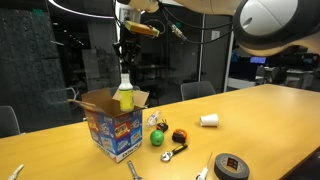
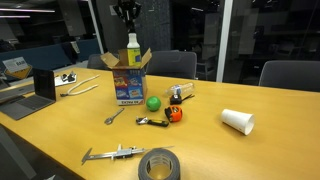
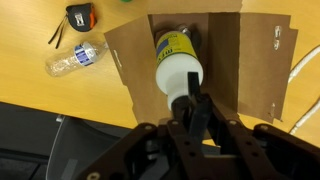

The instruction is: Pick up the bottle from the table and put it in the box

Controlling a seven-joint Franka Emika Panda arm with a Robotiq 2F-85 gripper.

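The bottle (image 1: 124, 95) hangs upright with its yellow-green body partly inside the open top of the box (image 1: 115, 125) and its white neck above the flaps. It shows the same way in an exterior view (image 2: 133, 50). My gripper (image 1: 125, 55) is straight above the box and opening at the bottle's black nozzle. In the wrist view I look down on the bottle (image 3: 175, 65), with my gripper (image 3: 195, 105) opening at its top and the brown flaps of the box (image 3: 240, 60) around it. The box stands on the light-wood table (image 1: 270, 120).
Beside the box lie a green ball (image 2: 153, 102), an orange-black tape measure (image 2: 174, 114), a wrench (image 2: 114, 116), a white paper cup (image 2: 238, 121) and a tape roll (image 2: 160, 165). A crushed clear plastic bottle (image 3: 75, 58) lies next to the box. A laptop (image 2: 40, 85) stands further along.
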